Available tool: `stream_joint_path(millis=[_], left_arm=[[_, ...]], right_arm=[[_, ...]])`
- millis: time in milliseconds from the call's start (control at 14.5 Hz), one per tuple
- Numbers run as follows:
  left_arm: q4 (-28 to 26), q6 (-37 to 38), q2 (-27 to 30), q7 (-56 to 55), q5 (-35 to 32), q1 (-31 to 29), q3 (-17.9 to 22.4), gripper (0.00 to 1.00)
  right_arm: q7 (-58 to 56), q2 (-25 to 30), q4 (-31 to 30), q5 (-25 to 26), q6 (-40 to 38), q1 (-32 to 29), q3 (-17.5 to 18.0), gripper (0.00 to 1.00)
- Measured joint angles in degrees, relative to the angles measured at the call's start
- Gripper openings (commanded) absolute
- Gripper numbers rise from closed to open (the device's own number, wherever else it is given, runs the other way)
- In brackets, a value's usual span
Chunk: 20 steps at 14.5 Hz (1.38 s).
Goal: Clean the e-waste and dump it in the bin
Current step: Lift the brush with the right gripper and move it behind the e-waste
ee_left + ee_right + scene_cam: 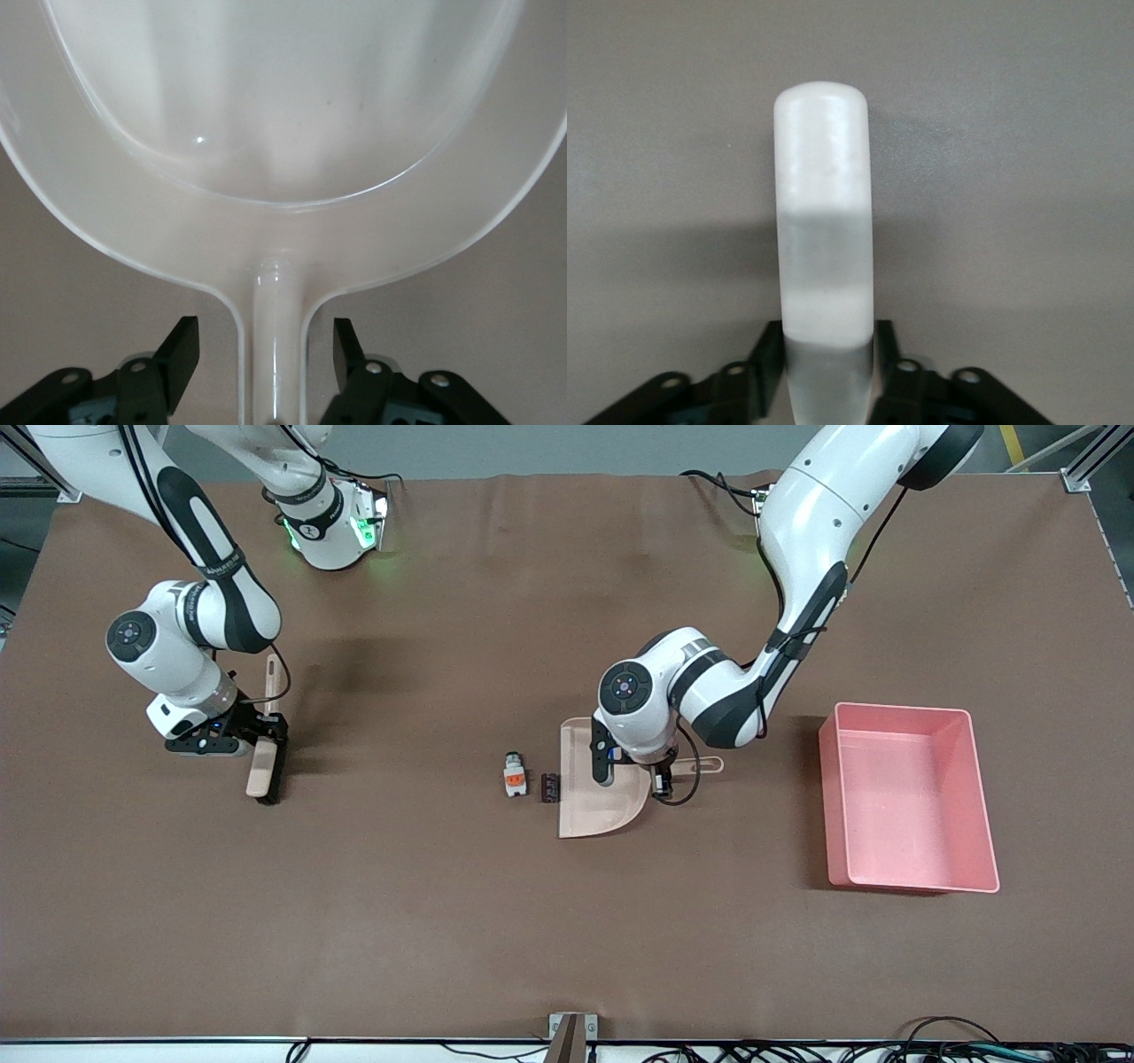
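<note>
The left arm hides part of the dustpan (592,806) handle in the front view. In the left wrist view the dustpan runs past the picture's edges. The dark block (550,786) is too small to identify.

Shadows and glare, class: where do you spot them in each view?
Front view: soft shadows beside the bin and brush. Left wrist view: the dustpan looks washed out, with streaky reflections. Right wrist view: a grey shadow band crosses the brush handle.
</note>
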State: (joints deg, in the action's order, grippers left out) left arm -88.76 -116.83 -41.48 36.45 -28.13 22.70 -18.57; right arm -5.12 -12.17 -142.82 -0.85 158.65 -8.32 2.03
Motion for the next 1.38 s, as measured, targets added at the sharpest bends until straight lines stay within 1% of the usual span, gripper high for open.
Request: stream_joint_path(millis=[138,207,413,551,689,826,1170,1377], left_arm=[[-0.1,0.0,0.0,0.0,0.0,-0.1,0.0,0.67],[-0.1,0.0,0.1,0.0,0.0,-0.1,0.0,0.67],[-0.5,-0.1,0.4,0.0,0.0,0.0,-0.1,0.64],[-0.9,-0.3,0.5,0.0,0.0,0.0,-0.1,0.62],[-1.7,-0.8,0.7,0.0,0.0,-0.1,-0.1,0.61],[-2.0,-1.2,0.7,0.0,0.0,-0.1,-0.1,0.59],[-2.2,-2.0,0.9,0.0,0.0,-0.1,-0.1,0.54],[-2.3,-2.1,0.9,0.0,0.0,-0.1,-0.1,0.53]], right_arm=[[0.0,0.0,0.1,0.0,0.0,0.0,0.0,0.18],[0.0,0.0,0.1,0.0,0.0,0.0,0.0,0.16],[0.0,0.1,1.1,0.0,0.1,0.9,0.4,0.12],[0.0,0.6,3.1,0.0,-2.9,3.3,0.7,0.07],[1.6,1.2,5.7,0.0,-7.5,7.2,0.9,0.01],[6.7,1.4,7.3,0.0,-9.5,12.2,1.1,0.01],[26.1,0.9,10.2,0.0,-9.8,27.3,1.4,0.01],[33.3,-2.1,12.7,0.0,-9.8,33.1,1.4,0.01]])
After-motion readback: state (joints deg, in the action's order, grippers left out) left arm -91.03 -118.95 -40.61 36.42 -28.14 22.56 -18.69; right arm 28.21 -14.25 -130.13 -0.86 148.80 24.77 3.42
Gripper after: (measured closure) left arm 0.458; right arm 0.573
